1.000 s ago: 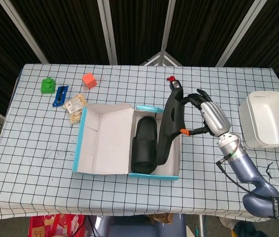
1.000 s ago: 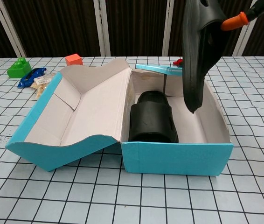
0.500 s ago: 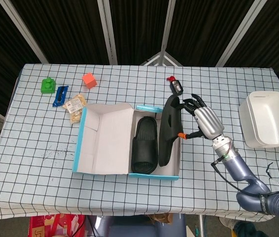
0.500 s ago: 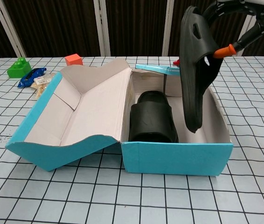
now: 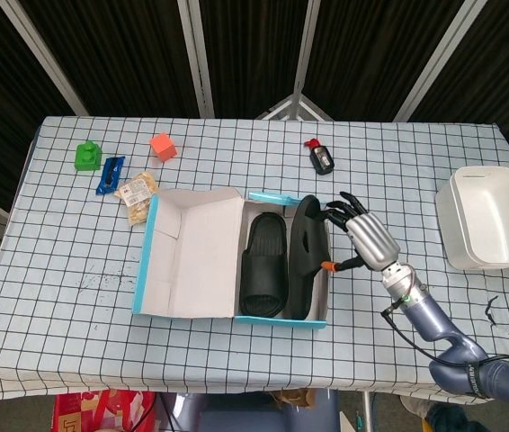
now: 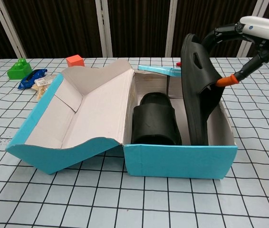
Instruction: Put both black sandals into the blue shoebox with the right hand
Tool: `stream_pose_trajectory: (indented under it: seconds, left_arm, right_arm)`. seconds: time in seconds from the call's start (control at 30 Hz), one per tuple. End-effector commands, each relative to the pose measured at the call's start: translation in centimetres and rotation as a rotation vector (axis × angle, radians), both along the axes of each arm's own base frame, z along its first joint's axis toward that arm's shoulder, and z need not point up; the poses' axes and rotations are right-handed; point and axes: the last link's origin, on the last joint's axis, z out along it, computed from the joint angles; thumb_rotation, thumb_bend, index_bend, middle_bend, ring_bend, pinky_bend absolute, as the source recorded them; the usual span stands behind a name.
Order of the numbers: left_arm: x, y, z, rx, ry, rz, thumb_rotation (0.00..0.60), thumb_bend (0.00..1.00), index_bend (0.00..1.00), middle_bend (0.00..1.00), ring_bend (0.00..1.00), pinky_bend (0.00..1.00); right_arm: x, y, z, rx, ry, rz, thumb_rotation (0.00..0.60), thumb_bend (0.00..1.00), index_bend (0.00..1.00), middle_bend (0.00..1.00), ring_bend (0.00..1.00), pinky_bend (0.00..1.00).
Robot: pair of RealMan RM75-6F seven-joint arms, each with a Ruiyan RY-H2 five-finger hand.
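Observation:
The blue shoebox [image 5: 148,256] [image 6: 179,161] lies open on the checked table, its lid folded out to the left. One black sandal [image 5: 264,265] [image 6: 155,118] lies flat in the box's left half. The second black sandal [image 5: 305,254] [image 6: 197,90] stands on edge in the right half, its lower end down inside the box. My right hand [image 5: 360,236] [image 6: 248,38] grips that sandal from the right, fingers hooked over its upper rim, an orange-tipped thumb against its side. My left hand is not in view.
A white tub [image 5: 488,216] sits at the right table edge. A small black and red object [image 5: 321,158] lies behind the box. At the back left are a green block [image 5: 86,155], a blue wrapped snack, a snack packet [image 5: 137,191] and an orange cube [image 5: 163,146].
My right hand has lowered the second sandal from above the box down into its right half. The hand moved down and nearer the box. The first sandal has not moved.

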Motion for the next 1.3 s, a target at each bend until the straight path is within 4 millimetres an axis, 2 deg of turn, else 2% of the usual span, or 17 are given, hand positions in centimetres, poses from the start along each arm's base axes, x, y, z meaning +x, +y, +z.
stream_pose_trajectory:
  seconds: [0.03,0.3,0.53,0.9,1.07,1.3]
  left_arm:
    - [0.0,0.0,0.0,0.000,0.000,0.000,0.600,0.37,0.01,0.00,0.00,0.03]
    - [0.0,0.0,0.1,0.002,-0.001,0.001,0.600,0.37,0.01,0.00,0.00,0.03]
    - [0.0,-0.1,0.2,0.004,-0.007,-0.001,0.600,0.37,0.01,0.00,0.00,0.03]
    - [-0.1,-0.1,0.5,0.010,-0.014,-0.002,0.600,0.37,0.01,0.00,0.00,0.03]
    - [-0.1,-0.2,0.6,0.013,-0.017,-0.001,0.600,0.37,0.01,0.00,0.00,0.03]
    - [-0.1,-0.2,0.8,0.018,-0.019,-0.002,0.600,0.37,0.01,0.00,0.00,0.03]
  right_arm:
    - [-0.2,0.0,-0.5,0.006,0.001,-0.003,0.600,0.37,0.58,0.42,0.19,0.00]
    - [-0.1,-0.2,-1.1,0.018,0.025,-0.005,0.600,0.37,0.58,0.42,0.19,0.00]
    - [0.0,-0.4,-1.9,0.037,0.063,-0.014,0.600,0.37,0.58,0.42,0.25,0.01]
    - [0.9,-0.5,-2.8,0.046,0.099,-0.012,0.600,0.37,0.58,0.42,0.25,0.17]
    - [1.4,-0.5,-3.0,0.049,0.113,-0.004,0.600,0.37,0.58,0.42,0.26,0.32]
    - [1.8,-0.6,-3.6,0.073,0.133,-0.011,0.600,0.37,0.58,0.42,0.26,0.35]
